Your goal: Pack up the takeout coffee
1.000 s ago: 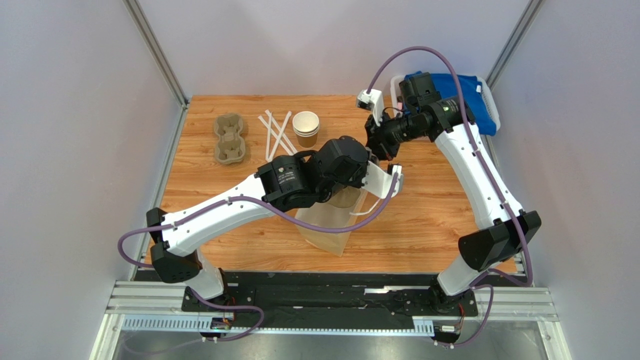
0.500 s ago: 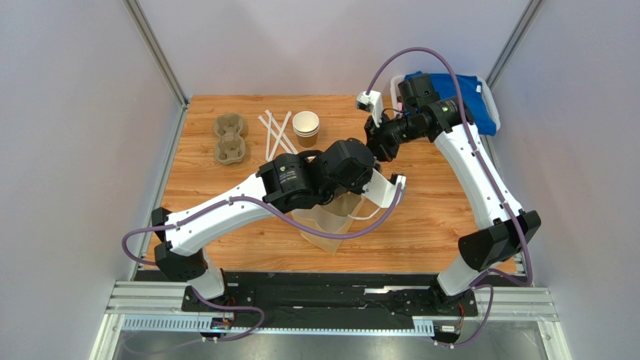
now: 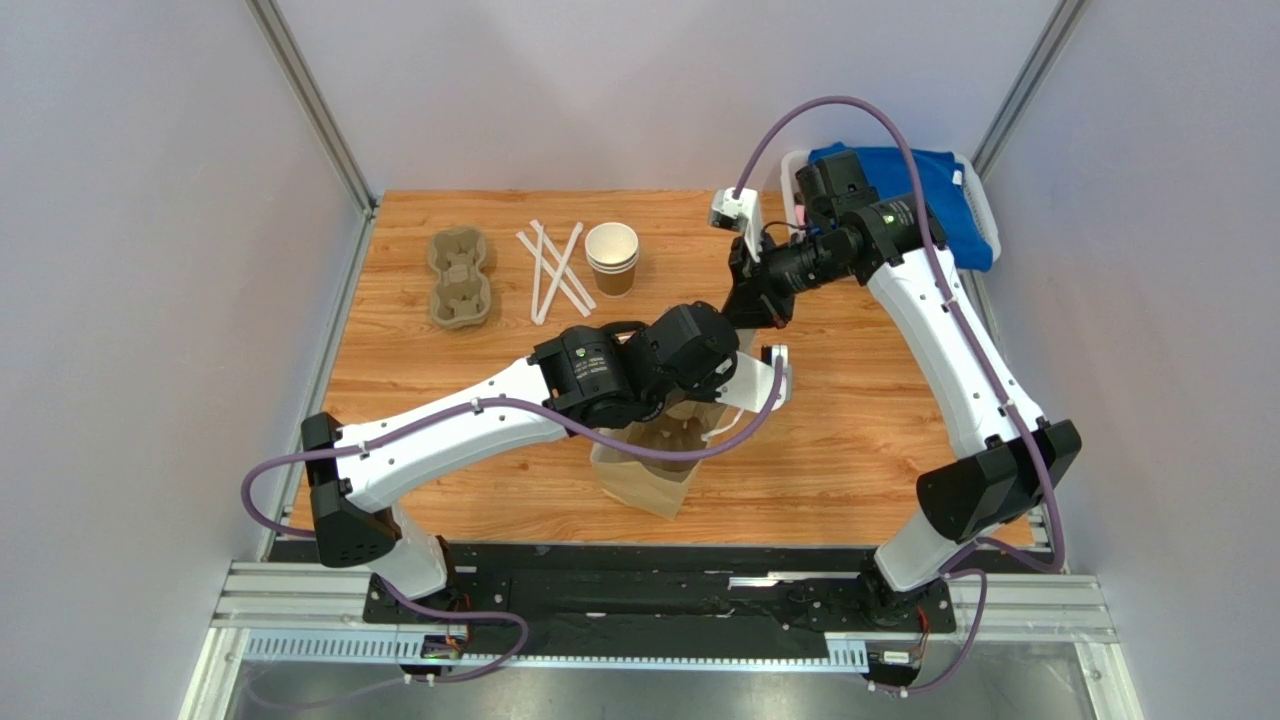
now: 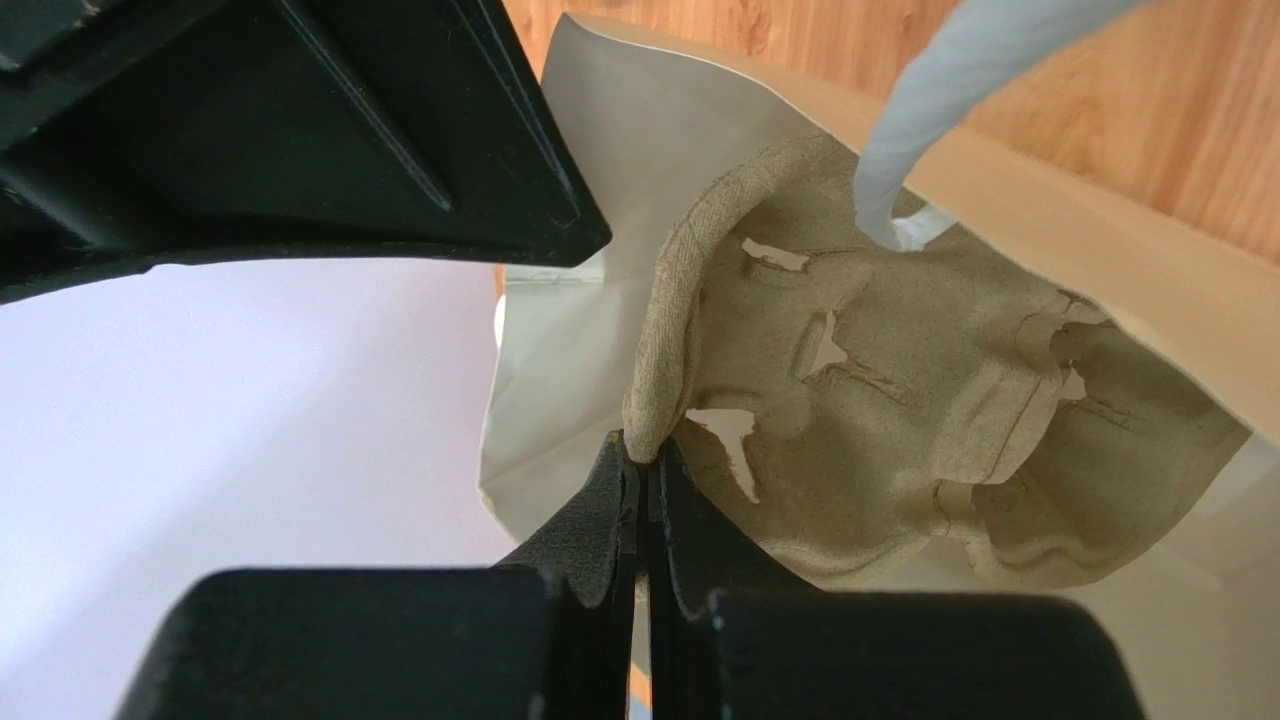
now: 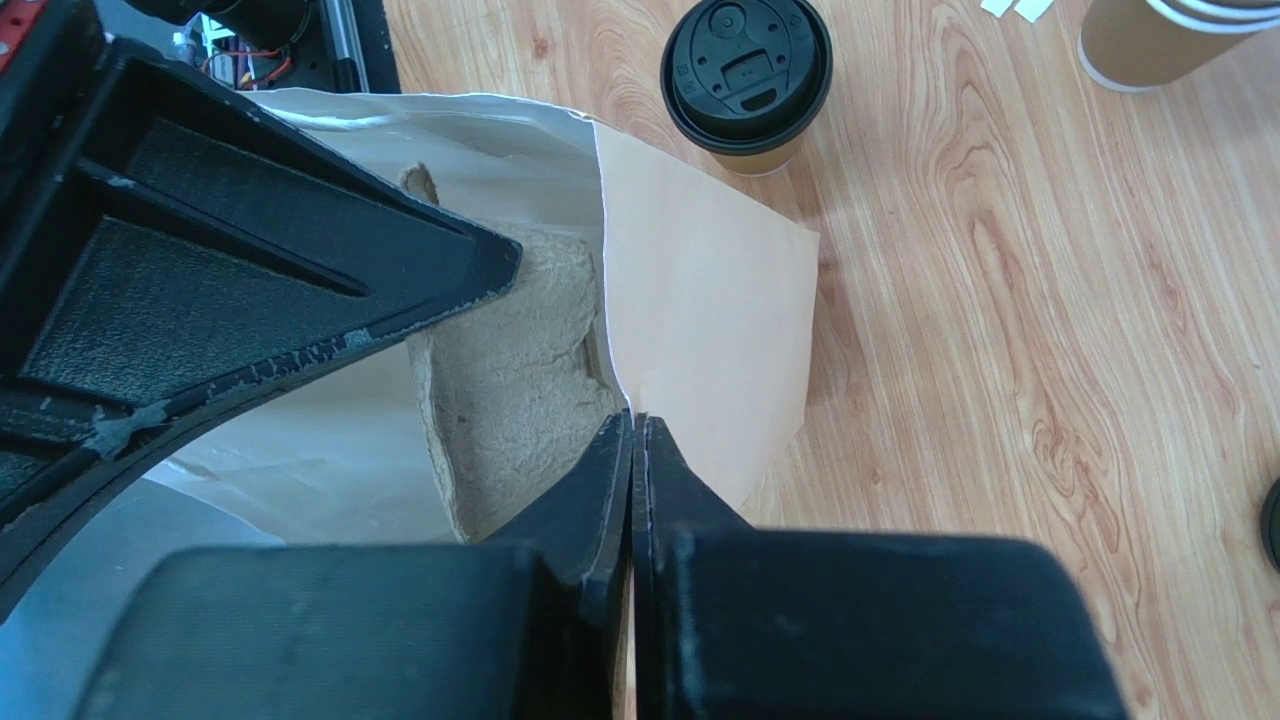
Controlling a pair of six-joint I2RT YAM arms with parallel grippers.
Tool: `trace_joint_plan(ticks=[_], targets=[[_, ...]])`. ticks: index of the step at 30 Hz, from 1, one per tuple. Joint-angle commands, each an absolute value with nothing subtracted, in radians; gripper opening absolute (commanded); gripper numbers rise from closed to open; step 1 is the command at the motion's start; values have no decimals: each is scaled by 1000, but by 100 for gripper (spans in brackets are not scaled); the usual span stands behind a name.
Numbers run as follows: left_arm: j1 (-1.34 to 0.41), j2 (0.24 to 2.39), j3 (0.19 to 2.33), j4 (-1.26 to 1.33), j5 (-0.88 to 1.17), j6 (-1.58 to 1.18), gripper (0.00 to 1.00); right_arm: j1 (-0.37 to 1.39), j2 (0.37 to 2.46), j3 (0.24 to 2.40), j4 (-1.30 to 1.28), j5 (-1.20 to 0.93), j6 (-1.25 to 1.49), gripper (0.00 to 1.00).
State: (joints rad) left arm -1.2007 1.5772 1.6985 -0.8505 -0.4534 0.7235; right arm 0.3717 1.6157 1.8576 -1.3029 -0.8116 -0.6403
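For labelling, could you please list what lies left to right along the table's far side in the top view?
Brown moulded-pulp cup carrier → thin white straws → stack of brown paper cups → blue cloth.

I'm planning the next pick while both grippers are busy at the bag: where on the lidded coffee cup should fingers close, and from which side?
Probably the kraft wall of the takeout coffee just under its black lid, fingers level, coming from the open wood side away from the paper bag. It stands upright, and the wider lid rim would stop slipping.
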Motion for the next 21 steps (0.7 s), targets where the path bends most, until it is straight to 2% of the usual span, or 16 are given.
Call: trace_joint_plan(ticks=[1,5,13,21], targets=[[-1207,1554,1710,-854,-400,580,0,380,1612,1911,-1328,-883,-698,0],[-1264,1552,1690,-836,-416,572,0,390,1651,1951,-1377,-916,-739,0],[-1267,1612,1735,-887,-455,495,0,417,1660,1942,-1410,-916,-761,0],[-1236,1531,1597,-789,-564,524,0,419,1609,1882,-1351,-891,-712,0]])
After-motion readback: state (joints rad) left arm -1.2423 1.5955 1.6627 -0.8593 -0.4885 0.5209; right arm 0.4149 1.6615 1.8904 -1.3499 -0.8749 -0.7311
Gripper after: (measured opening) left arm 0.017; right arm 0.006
